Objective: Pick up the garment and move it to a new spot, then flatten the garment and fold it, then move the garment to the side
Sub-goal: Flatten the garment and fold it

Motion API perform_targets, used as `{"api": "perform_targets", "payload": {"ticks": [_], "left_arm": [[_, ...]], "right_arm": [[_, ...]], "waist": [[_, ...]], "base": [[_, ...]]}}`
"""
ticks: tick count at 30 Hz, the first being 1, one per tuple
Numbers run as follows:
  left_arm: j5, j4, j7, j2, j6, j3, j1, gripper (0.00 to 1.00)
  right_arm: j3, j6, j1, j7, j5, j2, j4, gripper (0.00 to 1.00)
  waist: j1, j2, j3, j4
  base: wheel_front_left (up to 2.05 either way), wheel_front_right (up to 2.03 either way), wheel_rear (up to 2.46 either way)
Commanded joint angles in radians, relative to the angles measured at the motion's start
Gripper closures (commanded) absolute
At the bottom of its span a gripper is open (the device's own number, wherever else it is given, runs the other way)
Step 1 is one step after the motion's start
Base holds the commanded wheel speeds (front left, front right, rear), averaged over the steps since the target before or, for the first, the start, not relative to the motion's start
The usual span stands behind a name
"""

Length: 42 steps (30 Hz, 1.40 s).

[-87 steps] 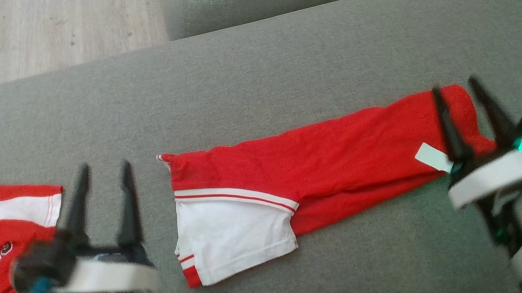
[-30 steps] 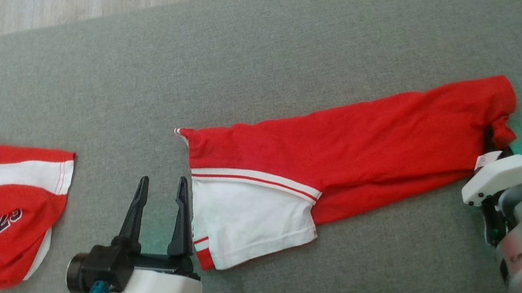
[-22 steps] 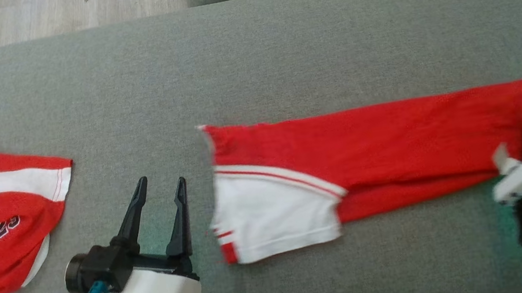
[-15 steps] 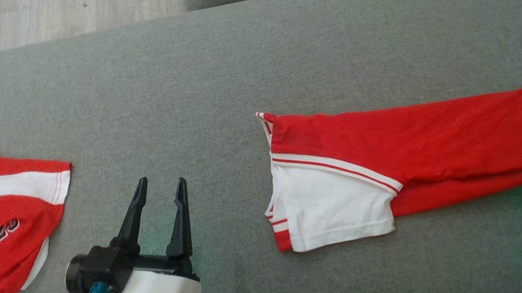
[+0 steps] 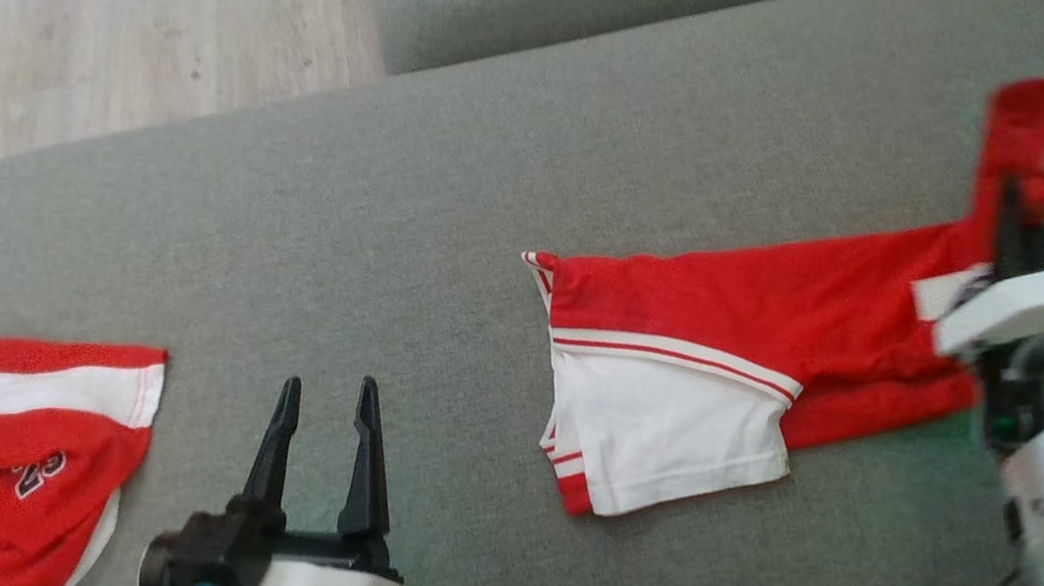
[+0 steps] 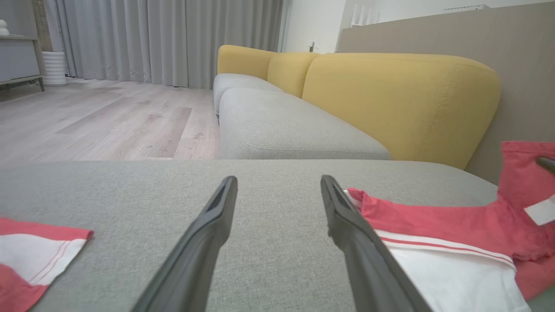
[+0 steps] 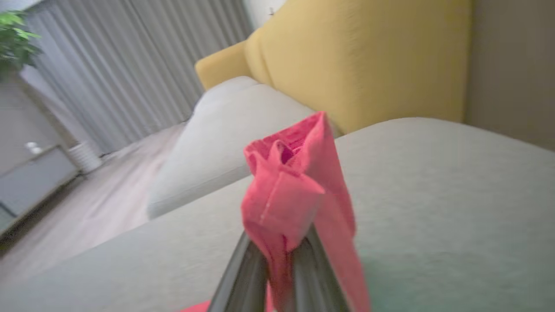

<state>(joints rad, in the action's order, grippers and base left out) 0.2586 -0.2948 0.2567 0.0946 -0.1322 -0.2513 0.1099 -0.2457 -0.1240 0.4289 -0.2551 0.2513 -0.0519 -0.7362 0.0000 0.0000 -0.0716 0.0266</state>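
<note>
Right gripper [image 5: 1012, 218] pinches the lifted end of the red-and-white shirt [image 5: 735, 305], near the right edge of the seat cushion [image 5: 468, 189]. Left gripper [image 5: 328, 391] gapes, empty. Fabric looks light and limp, so you can leave the white-sleeve end lying.

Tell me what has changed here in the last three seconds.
The right gripper shut on the right end of the garment, dragged it rightward over the cushion and has lifted that end. The left gripper stayed open and moved slightly right; the second garment on the left did not move.
</note>
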Motion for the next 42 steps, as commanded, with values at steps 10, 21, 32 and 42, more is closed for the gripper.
{"api": "perform_targets", "payload": {"ticks": [10, 21, 32, 42], "left_arm": [[0.021, 0.014, 0.005, 0.013, 0.002, 0.053, -0.022, 0.00], [0.030, 0.008, 0.005, 0.003, 0.002, 0.042, -0.031, 0.00], [0.031, 0.001, 0.005, 0.005, 0.002, 0.042, -0.027, 0.00], [0.034, -0.002, 0.005, 0.002, 0.002, 0.044, -0.016, 0.00]], "right_arm": [[0.518, -0.007, -0.072, 0.002, 0.296, 0.001, 0.132, 1.00], [0.807, -0.007, -0.090, -0.001, 0.412, 0.002, 0.091, 1.00], [0.896, -0.007, -0.066, -0.006, 0.438, 0.002, 0.005, 0.20], [1.093, -0.007, -0.061, 0.027, 0.540, 0.002, 0.065, 0.00]], "waist": [[0.0000, 0.0000, 0.052, 0.031], [0.0000, 0.0000, 0.058, 0.080], [0.0000, 0.0000, 0.049, 0.097], [0.0000, 0.0000, 0.031, 0.089]], "base": [[0.00, 0.00, 0.00], [0.00, 0.00, 0.00], [0.00, 0.00, 0.00], [0.00, 0.00, 0.00]]}}
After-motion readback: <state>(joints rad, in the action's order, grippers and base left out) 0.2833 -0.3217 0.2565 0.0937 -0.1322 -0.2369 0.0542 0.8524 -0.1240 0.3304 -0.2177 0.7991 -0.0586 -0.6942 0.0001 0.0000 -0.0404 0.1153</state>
